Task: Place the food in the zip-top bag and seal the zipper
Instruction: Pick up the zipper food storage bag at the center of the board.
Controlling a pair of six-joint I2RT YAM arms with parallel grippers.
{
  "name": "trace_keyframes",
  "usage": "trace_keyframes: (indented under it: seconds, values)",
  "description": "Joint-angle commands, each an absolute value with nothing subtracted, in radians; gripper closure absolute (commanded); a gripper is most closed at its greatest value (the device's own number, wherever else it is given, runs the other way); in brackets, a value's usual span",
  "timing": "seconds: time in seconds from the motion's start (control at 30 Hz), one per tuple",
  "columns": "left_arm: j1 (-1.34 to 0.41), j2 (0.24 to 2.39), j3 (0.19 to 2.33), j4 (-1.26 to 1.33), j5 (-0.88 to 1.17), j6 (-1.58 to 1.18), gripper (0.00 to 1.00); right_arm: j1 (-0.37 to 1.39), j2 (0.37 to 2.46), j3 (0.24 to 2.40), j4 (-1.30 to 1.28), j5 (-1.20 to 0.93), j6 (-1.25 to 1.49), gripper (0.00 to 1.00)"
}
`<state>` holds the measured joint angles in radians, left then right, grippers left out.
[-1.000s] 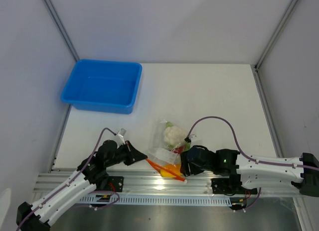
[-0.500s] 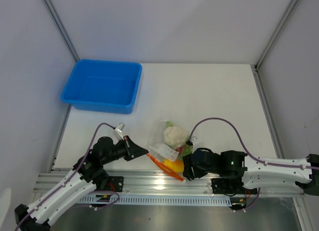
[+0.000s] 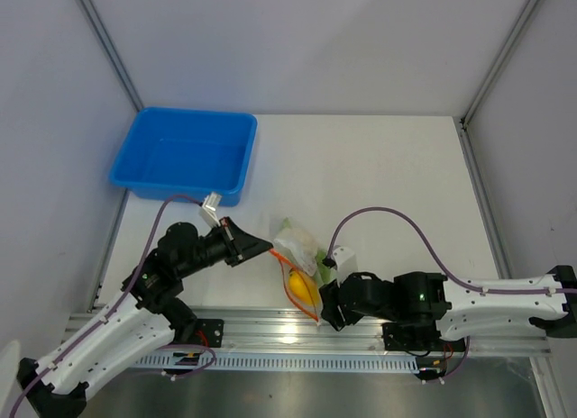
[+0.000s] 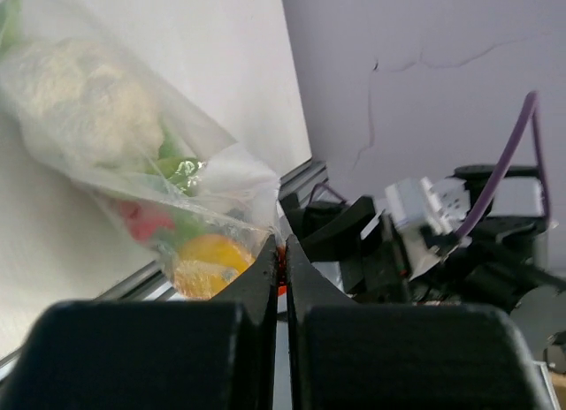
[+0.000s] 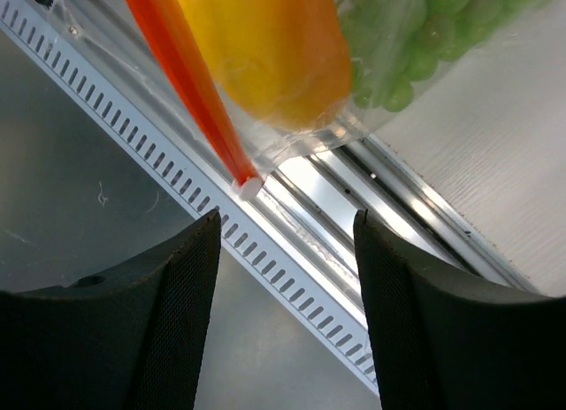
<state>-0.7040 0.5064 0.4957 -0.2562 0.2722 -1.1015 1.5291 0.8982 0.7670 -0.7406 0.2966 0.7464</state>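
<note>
Left gripper [image 4: 281, 254] clamps red-orange zipper strip [image 5: 190, 83] of clear plastic zip-top bag [image 4: 212, 171]; right gripper [image 5: 283, 233] spread, empty. Toy food [image 4: 88, 101] inside; seal unconfirmed.

Colours on the plain white counter [image 3: 397, 166]
The clear floppy plastic zip-top bag [image 3: 299, 254] is see-through, edged by a thin red-orange zipper strip [image 5: 186, 83]; inside show a white cauliflower with green leaves [image 4: 84, 105], a pale green grape bunch [image 5: 416, 39], a red chili pepper [image 4: 146, 220] and a glossy yellow-orange piece [image 5: 265, 48]; the rectangular plastic bin [image 3: 185, 155] is plain bright blue; the metal rail [image 5: 292, 291] is silver-grey with a row of even slots.
</note>
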Motion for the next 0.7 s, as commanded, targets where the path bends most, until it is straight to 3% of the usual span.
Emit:
trace_keyframes:
  seconds: [0.0, 0.33, 0.47, 0.67]
  values:
    - [-0.709, 0.557, 0.623, -0.227, 0.189, -1.141, 1.0, 1.557, 0.922, 0.833, -0.758, 0.397, 0.692, 0.37]
    - [-0.709, 0.637, 0.811, -0.282, 0.074, -1.216, 0.99, 1.571, 1.029, 0.902, -0.747, 0.578, 0.578, 0.33]
    - [-0.709, 0.647, 0.805, -0.262, 0.087, -1.223, 0.99, 1.498, 1.068, 0.9, -0.71, 0.58, 0.52, 0.35]
    - [-0.707, 0.634, 0.793, -0.27, 0.084, -1.227, 0.99, 1.355, 1.034, 0.838, -0.568, 0.43, 0.416, 0.53]
